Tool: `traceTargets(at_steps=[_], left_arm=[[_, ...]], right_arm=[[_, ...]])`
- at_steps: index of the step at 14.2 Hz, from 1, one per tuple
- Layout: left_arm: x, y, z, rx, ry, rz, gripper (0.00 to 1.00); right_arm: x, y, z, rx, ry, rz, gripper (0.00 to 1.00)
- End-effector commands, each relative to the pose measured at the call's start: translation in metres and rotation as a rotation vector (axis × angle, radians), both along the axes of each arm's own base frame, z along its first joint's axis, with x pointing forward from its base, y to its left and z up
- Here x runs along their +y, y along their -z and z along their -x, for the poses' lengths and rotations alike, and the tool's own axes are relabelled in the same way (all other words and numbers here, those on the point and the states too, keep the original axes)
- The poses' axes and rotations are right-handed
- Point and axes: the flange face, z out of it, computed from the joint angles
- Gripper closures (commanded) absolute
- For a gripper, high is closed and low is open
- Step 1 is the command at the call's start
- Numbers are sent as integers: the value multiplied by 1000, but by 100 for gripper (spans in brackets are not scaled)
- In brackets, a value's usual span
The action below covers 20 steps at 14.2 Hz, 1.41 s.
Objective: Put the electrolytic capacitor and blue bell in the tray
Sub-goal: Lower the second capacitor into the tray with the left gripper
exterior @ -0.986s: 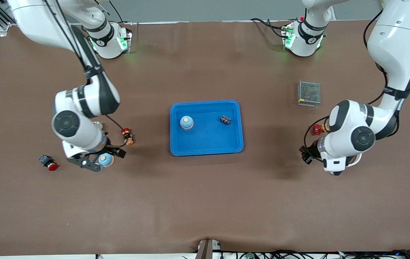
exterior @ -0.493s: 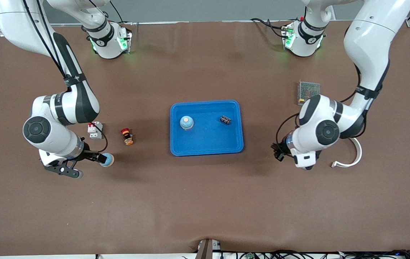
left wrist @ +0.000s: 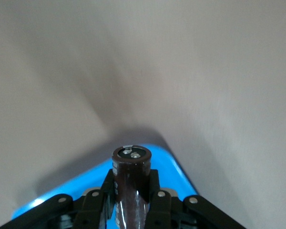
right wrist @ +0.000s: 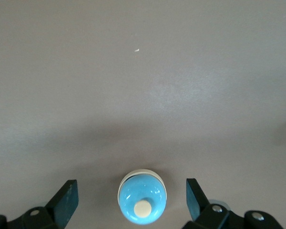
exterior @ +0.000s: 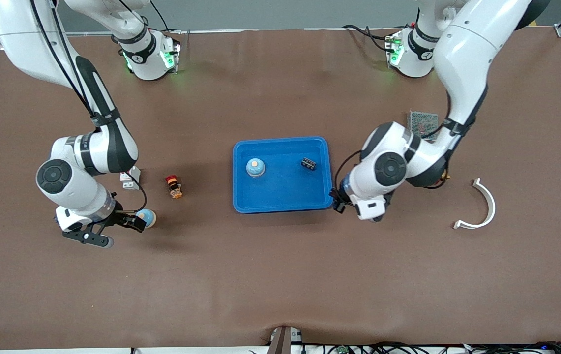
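Left gripper (exterior: 338, 202) clenching electrolytic capacitor (left wrist: 131, 177), hanging over tray (exterior: 282, 203) corner toward left arm's end. Right gripper (right wrist: 131, 202) jaws released, hovering above blue bell (right wrist: 142, 197) standing on table (exterior: 280, 275). Next, probably: lowering capacitor into tray, closing on bell.

No text, label, brand or number can be read anywhere. The robot bases (exterior: 150, 54) carry small bright green marks, perhaps logos, but they are too small to make out. The capacitor (left wrist: 130, 183) sleeve shows no legible print.
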Motion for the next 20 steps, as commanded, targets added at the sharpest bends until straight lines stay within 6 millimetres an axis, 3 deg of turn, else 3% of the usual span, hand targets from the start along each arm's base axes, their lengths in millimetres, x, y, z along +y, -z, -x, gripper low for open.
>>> traceTargets(at_steps=[1,4,11,17,20], left_arm=[[-30,4,6,-13,-20,28,100],[-55,18,22,-19,-8,40,100],[-69,49,38,21,-58,22,100],[-73,70,47,32,-36,-10,100],[-66,78,45,33,-33,-36,100]], right_arm=[[-10,25,7,-6,-22,-5,0],[-10,47,13,20,-48,5,0],[-6,60,17,37,-54,5,0],[-1,74,22,62,-46,3,0],[0,75,21,62,-44,2,0]])
